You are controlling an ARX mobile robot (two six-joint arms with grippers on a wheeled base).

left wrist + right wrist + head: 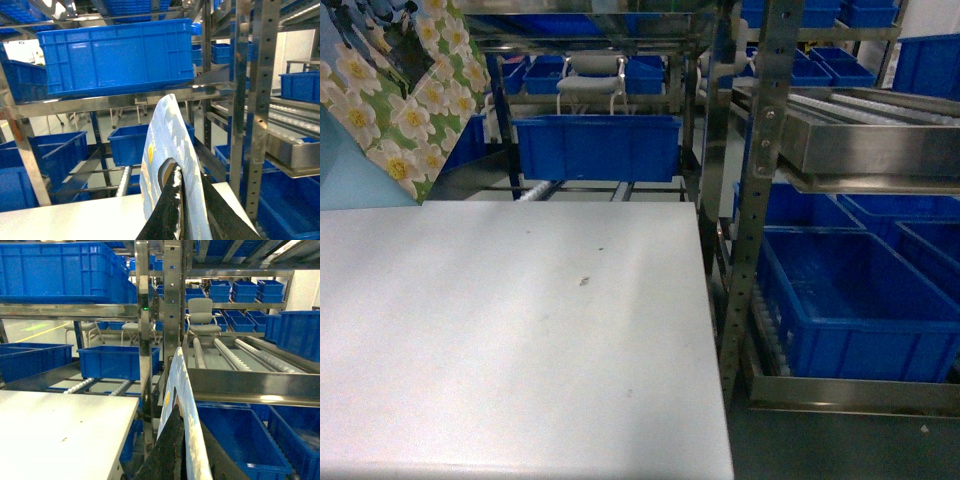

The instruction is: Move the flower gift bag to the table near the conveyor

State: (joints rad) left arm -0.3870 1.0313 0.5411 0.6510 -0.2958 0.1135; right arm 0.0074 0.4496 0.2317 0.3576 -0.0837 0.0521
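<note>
The flower gift bag (390, 90) hangs at the head view's top left, above the far left corner of the white table (520, 330): white-and-yellow flowers on green, pale teal side. In the left wrist view my left gripper (189, 172) is shut on the bag's pale-blue top edge (165, 130), above the table (75, 220). My right gripper (189, 415) is shut on a thin pale-blue paper panel (177, 375) with a yellow spot, off the table's right edge (115, 440). The conveyor (865, 110) of whitish rollers slopes in the steel rack at right. Neither gripper shows in the head view.
Steel rack uprights (755, 200) stand right beside the table's right edge. Blue bins (860, 300) fill the floor level at right, and another blue bin (595, 145) sits behind the table on roller tracks (535, 190). A grey chair (592, 85) stands farther back.
</note>
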